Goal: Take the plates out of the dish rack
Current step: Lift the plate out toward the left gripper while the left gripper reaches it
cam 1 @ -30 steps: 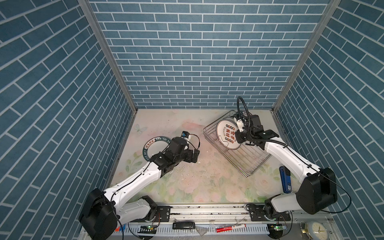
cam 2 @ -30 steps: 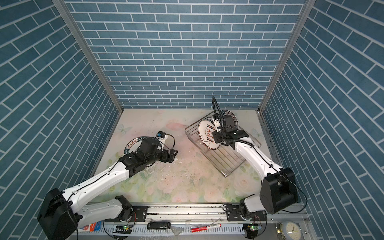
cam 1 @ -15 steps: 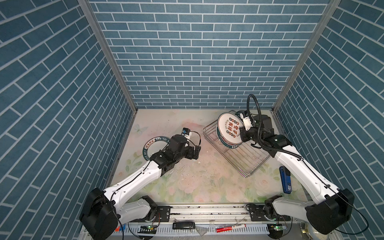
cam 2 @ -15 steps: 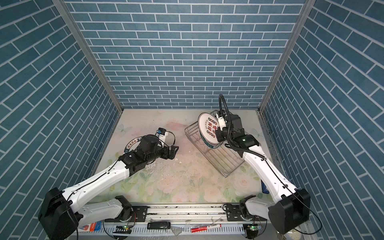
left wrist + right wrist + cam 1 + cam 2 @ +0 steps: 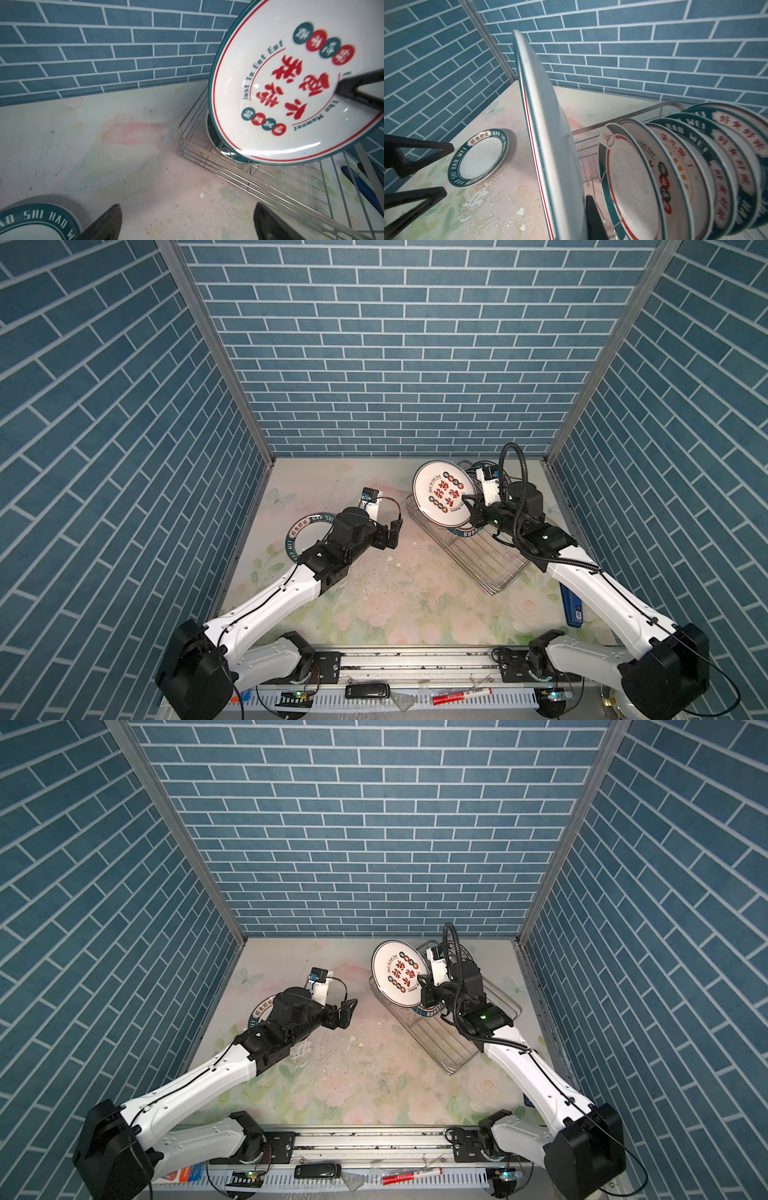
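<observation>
One white plate (image 5: 441, 497) reading "Just To Eat Eat" is pinched by my right gripper (image 5: 475, 510), up above the dish rack (image 5: 494, 572) at the far right. On the left, a flat plate (image 5: 479, 160) reading "HAO SHI HAO WEI" lies by my wide-open left gripper (image 5: 391, 533).

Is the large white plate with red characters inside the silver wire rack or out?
Out: right gripper holds the plate on edge above the rack.

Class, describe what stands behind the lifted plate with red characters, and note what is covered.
Behind the lifted plate, held by the right tool, a row of plates leans in the dish rack. Each overlaps the next, so the farther plates' centres are hidden.
</observation>
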Available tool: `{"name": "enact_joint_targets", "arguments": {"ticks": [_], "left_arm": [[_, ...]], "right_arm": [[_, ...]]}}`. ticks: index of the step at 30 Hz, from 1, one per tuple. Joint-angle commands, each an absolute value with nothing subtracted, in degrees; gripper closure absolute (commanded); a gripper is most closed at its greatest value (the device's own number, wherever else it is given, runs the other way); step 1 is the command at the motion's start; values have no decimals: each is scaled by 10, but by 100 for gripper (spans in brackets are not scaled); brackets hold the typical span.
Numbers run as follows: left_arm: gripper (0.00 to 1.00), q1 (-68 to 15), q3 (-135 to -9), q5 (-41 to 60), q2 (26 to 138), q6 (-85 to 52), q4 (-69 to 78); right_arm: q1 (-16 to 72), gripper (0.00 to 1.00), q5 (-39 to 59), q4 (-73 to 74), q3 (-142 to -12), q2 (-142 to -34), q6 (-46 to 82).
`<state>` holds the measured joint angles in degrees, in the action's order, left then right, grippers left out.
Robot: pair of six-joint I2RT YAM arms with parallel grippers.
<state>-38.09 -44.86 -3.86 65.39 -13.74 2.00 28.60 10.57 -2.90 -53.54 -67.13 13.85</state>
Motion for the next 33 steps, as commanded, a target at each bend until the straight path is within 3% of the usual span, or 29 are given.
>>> {"name": "enact_joint_targets", "arguments": {"ticks": [1, 6, 16, 27, 30, 33], "left_arm": [[1, -383, -464, -48, 684, -125, 32], [1, -383, -485, -47, 710, -127, 2], [1, -383, -434, -33, 624, -144, 32], [1, -377, -442, -17, 650, -156, 29], [2, -376, -433, -18, 635, -159, 36], [10, -376, -425, -16, 627, -162, 44]], "right_arm": [[296, 98, 167, 61, -525, -675, 185], [298, 97, 210, 110, -503, -673, 211], [298, 97, 322, 182, -501, -739, 305], [297, 97, 444, 313, -473, -794, 401], [297, 97, 455, 349, -466, -817, 423], [297, 97, 457, 358, -466, -831, 429]]}}
